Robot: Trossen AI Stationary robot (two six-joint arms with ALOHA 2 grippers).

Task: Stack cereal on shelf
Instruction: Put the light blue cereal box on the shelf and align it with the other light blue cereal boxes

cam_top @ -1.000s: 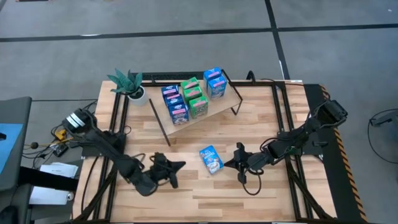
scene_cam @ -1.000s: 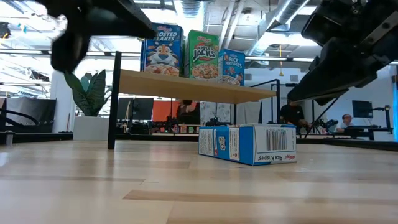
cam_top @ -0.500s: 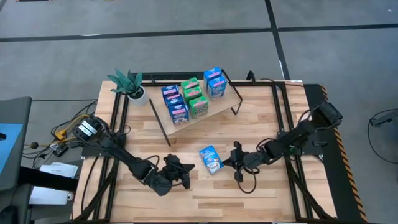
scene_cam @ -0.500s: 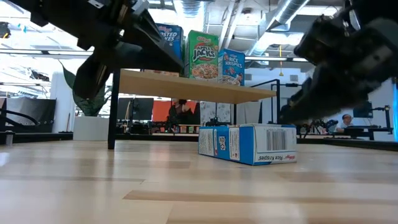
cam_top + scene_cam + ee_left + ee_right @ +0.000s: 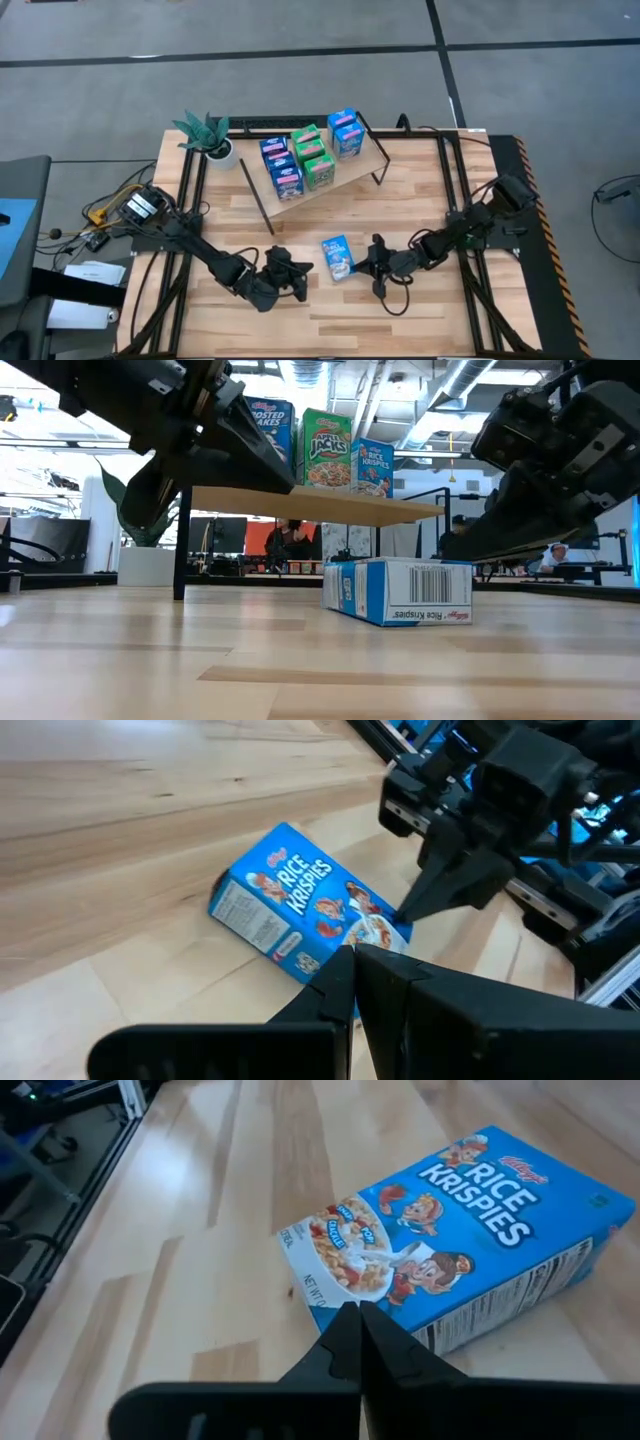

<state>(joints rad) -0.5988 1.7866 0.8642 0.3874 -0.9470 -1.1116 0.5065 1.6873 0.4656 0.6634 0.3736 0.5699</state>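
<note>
A blue cereal box (image 5: 338,256) lies flat on the tabletop, printed front up; it also shows in the low view (image 5: 400,588). My right gripper (image 5: 373,264) is shut, just right of the box. My left gripper (image 5: 303,274) is shut, just left of the box; its tips (image 5: 352,958) stand by the box's near edge, and I cannot tell if they touch. The tilted wooden shelf (image 5: 372,158) on black rod legs stands at the far middle. Several blue and green boxes (image 5: 312,160) stand on it. My right gripper touches the blue box with its shut fingertips (image 5: 408,912) at the corner of the end printed with the cereal bowl (image 5: 322,1298). The fingers come slanting down from the table's right side. The box lies flat on the table.
A potted plant (image 5: 208,136) stands at the far left beside the shelf. Black frame rails (image 5: 455,200) run along the table's left and right sides. Bare tabletop (image 5: 330,310) lies near the front edge.
My left gripper has gone toward the table's right edge and come up to the box. My right gripper has gone toward the table's left edge and reached the box. The box has turned a little on the table.
</note>
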